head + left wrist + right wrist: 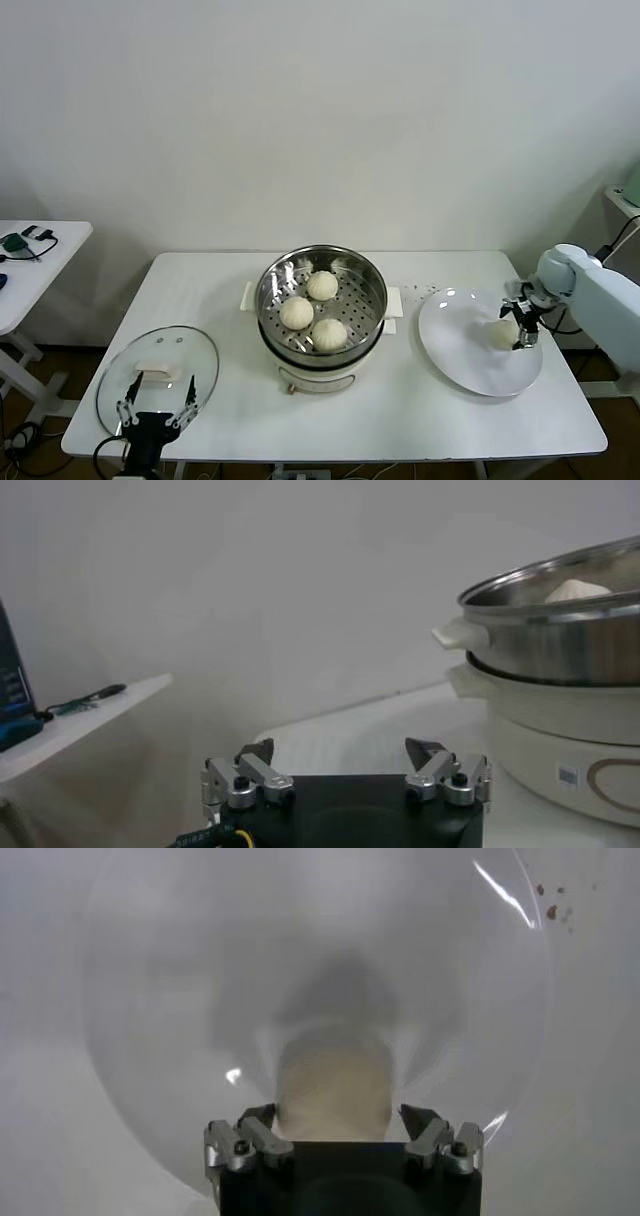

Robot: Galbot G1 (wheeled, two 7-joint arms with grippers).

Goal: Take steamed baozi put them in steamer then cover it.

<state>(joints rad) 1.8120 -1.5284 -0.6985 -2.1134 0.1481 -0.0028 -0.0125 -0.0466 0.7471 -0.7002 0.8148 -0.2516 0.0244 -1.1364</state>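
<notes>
The steel steamer (272,275) stands mid-table on its white pot base (318,378) and holds three baozi (322,285). A fourth baozi (501,334) lies on the white plate (470,365) at the right. My right gripper (520,322) is down over that baozi, open, with a finger on each side of it. In the right wrist view the baozi (333,1083) sits between the fingertips of my right gripper (335,1118). The glass cover (158,375) lies flat at the front left. My left gripper (155,415) is open and empty at the cover's near edge. It also shows in the left wrist view (340,755).
A white side table (40,260) with small items stands at the far left. Dark crumbs (425,292) lie between steamer and plate. In the left wrist view the steamer (560,640) rises to one side, with a baozi top (575,588) showing above its rim.
</notes>
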